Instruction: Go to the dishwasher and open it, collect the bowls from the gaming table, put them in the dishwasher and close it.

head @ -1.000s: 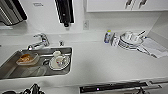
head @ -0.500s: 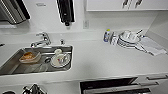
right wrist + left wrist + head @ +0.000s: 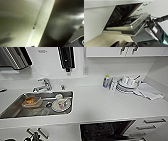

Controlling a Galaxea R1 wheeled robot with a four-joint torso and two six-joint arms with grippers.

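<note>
The dishwasher (image 3: 105, 130) stands open under the white counter, and its dark interior shows at the lower edge of the head view. In the left wrist view its steel door (image 3: 134, 26) hangs partly lowered in front of the dark inside (image 3: 121, 15). A dark robot arm (image 3: 159, 20) reaches toward the door's upper edge; I cannot tell whether a gripper holds it. The bowls and the gaming table are out of view. The right wrist view is blurred, with pale and dark surfaces close by.
A steel sink (image 3: 15, 109) with a tap (image 3: 43, 84) holds a clear bowl with orange contents (image 3: 31, 101) and white dishes (image 3: 60, 104). White plates and cups (image 3: 127, 84) and a cloth (image 3: 148, 91) lie at the counter's back right. Drawers (image 3: 150, 127) sit right of the dishwasher.
The dishwasher's dark opening shows larger at the lower edge of the head view than a second ago. The counter and sink have shifted upward.
</note>
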